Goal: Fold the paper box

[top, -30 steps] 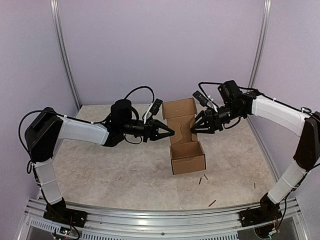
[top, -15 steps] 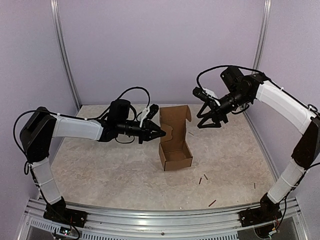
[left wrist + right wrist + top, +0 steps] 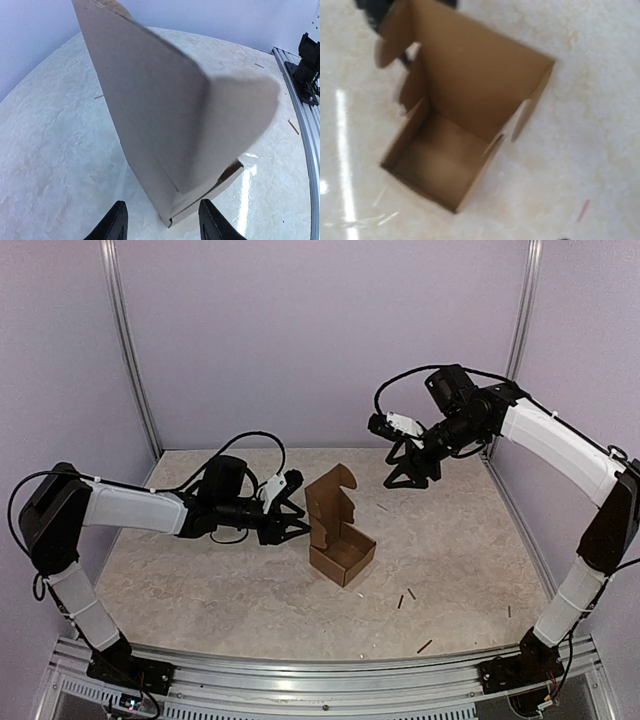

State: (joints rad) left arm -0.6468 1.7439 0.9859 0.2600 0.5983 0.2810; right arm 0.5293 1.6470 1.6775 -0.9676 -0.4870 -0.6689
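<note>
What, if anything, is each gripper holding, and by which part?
Nothing is held. The left gripper is open at a lower corner of the paper box, not clamping it; the right gripper is open, raised clear.

No readable text or labels; paper box (image 3: 338, 552) bears none.

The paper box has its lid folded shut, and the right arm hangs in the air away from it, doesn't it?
Not quite: the paper box is open, its lid standing up, as the right wrist view shows. The right gripper does hang in the air away from it.
</note>
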